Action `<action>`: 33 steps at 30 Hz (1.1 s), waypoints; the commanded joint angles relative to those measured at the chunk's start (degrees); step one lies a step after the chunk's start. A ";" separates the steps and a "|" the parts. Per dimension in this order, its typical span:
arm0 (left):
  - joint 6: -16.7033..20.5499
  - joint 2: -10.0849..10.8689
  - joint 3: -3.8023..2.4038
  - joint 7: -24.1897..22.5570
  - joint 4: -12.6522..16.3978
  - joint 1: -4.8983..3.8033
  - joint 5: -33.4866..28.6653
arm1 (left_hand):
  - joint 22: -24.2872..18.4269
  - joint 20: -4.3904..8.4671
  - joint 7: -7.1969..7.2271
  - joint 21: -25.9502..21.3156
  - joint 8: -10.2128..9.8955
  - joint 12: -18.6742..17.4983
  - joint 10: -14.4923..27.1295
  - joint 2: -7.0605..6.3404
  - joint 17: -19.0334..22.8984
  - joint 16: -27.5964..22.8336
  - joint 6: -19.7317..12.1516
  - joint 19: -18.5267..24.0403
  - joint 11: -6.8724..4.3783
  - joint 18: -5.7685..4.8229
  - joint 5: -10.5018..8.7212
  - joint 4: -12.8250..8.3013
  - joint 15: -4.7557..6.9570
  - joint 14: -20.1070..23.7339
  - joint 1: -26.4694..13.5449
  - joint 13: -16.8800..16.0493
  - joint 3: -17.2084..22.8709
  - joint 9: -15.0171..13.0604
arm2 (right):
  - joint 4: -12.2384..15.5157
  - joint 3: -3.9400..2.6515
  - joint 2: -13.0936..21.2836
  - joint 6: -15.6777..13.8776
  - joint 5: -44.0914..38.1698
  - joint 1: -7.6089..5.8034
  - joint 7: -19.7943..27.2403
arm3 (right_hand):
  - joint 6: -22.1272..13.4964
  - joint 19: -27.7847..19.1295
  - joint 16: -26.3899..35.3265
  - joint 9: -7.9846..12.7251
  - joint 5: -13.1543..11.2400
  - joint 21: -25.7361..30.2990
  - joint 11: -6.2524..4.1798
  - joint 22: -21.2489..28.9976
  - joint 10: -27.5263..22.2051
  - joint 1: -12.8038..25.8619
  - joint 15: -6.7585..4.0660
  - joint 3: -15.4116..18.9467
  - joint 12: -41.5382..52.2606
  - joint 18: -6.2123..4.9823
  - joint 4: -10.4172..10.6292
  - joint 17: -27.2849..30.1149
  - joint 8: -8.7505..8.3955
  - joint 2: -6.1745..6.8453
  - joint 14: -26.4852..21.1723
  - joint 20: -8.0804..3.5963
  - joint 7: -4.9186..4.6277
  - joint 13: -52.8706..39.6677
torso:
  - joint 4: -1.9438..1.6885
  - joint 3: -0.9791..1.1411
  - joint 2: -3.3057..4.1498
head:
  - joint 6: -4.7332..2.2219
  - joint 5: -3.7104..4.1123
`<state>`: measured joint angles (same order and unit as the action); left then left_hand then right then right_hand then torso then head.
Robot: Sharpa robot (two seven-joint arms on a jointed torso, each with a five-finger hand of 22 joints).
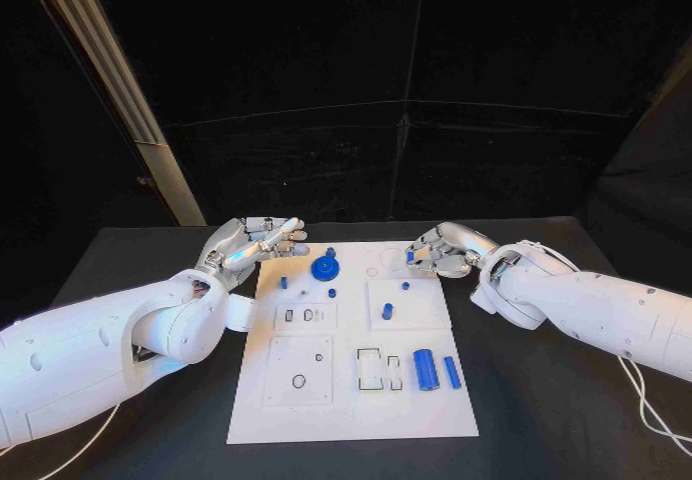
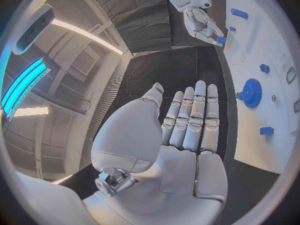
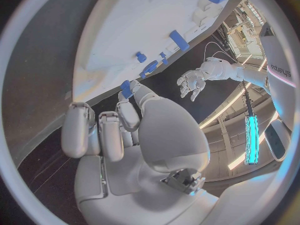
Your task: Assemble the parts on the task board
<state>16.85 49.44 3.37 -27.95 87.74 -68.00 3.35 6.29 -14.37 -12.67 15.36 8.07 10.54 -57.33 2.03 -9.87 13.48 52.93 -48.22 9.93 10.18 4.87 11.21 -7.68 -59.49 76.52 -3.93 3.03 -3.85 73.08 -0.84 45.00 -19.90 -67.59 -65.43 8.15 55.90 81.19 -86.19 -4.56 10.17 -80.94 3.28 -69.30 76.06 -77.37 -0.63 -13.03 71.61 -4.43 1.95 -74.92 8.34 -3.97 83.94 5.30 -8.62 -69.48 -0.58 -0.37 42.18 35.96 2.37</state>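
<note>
Right hand pinches a small peg at the board's far edge.

The right hand [image 1: 440, 252] clamps a blue peg [image 3: 126, 88]: likely light, rigid, slippery, best held mid-shaft. Left hand [image 1: 257, 242] open-fingered beside the task board [image 1: 346, 420].

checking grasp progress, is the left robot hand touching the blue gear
Apart. The left wrist view shows the left robot hand open, dark table between its fingertips and the blue gear.

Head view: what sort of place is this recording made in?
Probably a lab or robot test cell: a black table backed by black drapes, a white task board with small blue parts, and ceiling strip lights in the left wrist view.
</note>
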 commanded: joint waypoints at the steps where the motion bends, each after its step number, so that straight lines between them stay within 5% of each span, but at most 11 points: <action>1: -0.67 0.02 -0.01 -0.25 -0.20 -0.13 0.39 | -0.08 0.01 -0.32 0.13 -0.36 -0.37 0.02 0.26 -0.07 -0.30 0.08 -0.46 0.10 0.39 -0.09 -0.34 -0.06 0.12 0.12 0.07 0.08 0.07 | 1.72 -0.07 -0.68 -2.60 0.24 -0.29 -2.26 | 0.79 -0.03 -0.13 -0.12 0.27 -0.21 -0.12 -0.05 0.42 -0.22 -0.47 -0.32 0.31 0.44 -0.16 -7.73 0.20 -0.61 4.46 -0.27 0.44 -0.05 | -0.21 -0.14 -0.17 | 0.37 -0.37; 15: -0.38 0.07 -0.01 -0.57 -1.68 -0.57 0.37 | -0.09 0.01 -0.31 0.13 -0.37 -0.38 0.01 0.27 -0.09 -0.31 0.10 -0.47 0.10 0.39 -0.09 -0.35 -0.06 0.11 0.11 0.06 0.06 0.06 | 6.94 -0.10 -6.28 -1.30 -11.38 -0.63 -8.94 | 0.77 0.03 -0.19 -0.07 0.40 -0.26 -0.17 -0.16 0.46 -0.24 -0.53 -0.65 0.33 0.46 -0.37 -7.86 0.12 -0.41 4.49 -0.34 0.46 -0.10 | -1.21 -0.53 -0.84 | 1.42 -1.67; 20: -0.26 -0.24 -0.01 -0.70 -2.34 -0.69 -0.04 | -0.09 0.01 -0.31 0.13 -0.37 -0.38 0.01 0.27 -0.09 -0.31 0.10 -0.47 0.10 0.39 -0.09 -0.35 -0.06 0.11 0.11 0.06 0.06 0.06 | 6.66 -0.09 -9.54 0.75 -15.95 -0.65 -11.03 | 1.07 0.01 -0.17 -0.09 0.19 -0.24 -0.23 -0.10 0.46 -0.08 -0.58 -0.93 0.28 0.45 -0.44 -7.83 0.20 -0.27 4.48 -0.41 0.55 -0.07 | -1.31 -0.62 -1.02 | 2.42 -1.90; 26: -0.22 -0.53 -0.01 -0.65 -2.69 -0.88 -1.29 | -0.10 0.01 -0.29 0.13 -0.37 -0.38 -0.02 0.28 -0.10 -0.31 0.12 -0.49 0.09 0.39 -0.10 -0.36 -0.06 0.09 0.12 0.06 0.06 0.06 | 5.78 0.01 -12.82 1.97 -20.79 -0.62 -12.88 | 1.10 -0.01 -0.14 -0.08 0.10 -0.22 -0.24 -0.05 0.41 0.04 -0.60 -1.00 0.21 0.44 -0.44 -7.78 0.18 -0.16 4.47 -0.43 0.54 -0.01 | -1.31 -0.64 -1.07 | 2.59 -2.04; 33: -0.23 -0.86 -0.02 -0.66 -2.79 -1.07 -2.16 | -0.10 0.01 -0.29 0.13 -0.37 -0.38 -0.02 0.28 -0.10 -0.31 0.12 -0.49 0.09 0.39 -0.10 -0.36 -0.06 0.09 0.12 0.06 0.06 0.06 | 5.34 1.80 -15.11 3.68 -23.96 -0.57 -14.20 | 1.05 -0.02 -0.08 0.01 -0.11 -0.20 -0.23 -0.02 0.36 0.57 -0.62 -1.12 0.10 0.44 -0.39 -7.69 0.03 0.36 4.45 -0.48 0.51 0.06 | -1.37 -0.64 -0.98 | 2.88 -2.46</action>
<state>16.92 48.63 3.37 -28.01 84.95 -68.97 2.09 6.24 -14.37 -12.67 15.36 8.07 10.54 -57.33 2.03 -9.91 13.48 52.93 -48.22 9.93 10.18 4.87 11.21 -7.68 -59.49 76.52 -3.94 3.03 -3.85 78.53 0.99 29.97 -18.23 -87.86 -65.88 -4.22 56.06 81.19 -86.19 -4.54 10.35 -80.94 3.07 -69.37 76.27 -77.42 -0.83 -13.57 71.60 -4.44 1.46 -74.91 8.16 -3.99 84.15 5.30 -8.75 -69.50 -1.90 -1.01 41.13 38.75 -0.09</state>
